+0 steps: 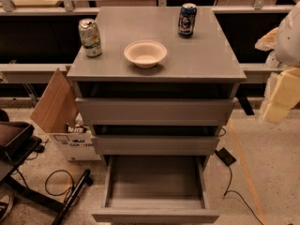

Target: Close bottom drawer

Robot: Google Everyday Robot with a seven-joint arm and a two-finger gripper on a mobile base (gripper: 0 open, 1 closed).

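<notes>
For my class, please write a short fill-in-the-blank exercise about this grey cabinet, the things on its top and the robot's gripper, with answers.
1. The grey handleless bottom drawer stands ____, its box empty.
2. Between the green-and-white drinks can and the blue drinks can on the grey cabinet top sits a white round ____.
3. The robot's gripper is at the picture's ____ edge, apart from that drawer.
Missing words: open; bowl; right.

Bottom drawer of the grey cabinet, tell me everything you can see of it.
The grey handleless bottom drawer is pulled far out, lowest of three, level and square to the cabinet. Plain flat front, grey box interior that looks like laminate, nothing visible inside. Nothing touches it; the robot's gripper hangs at the picture's right edge, well above it.
</notes>
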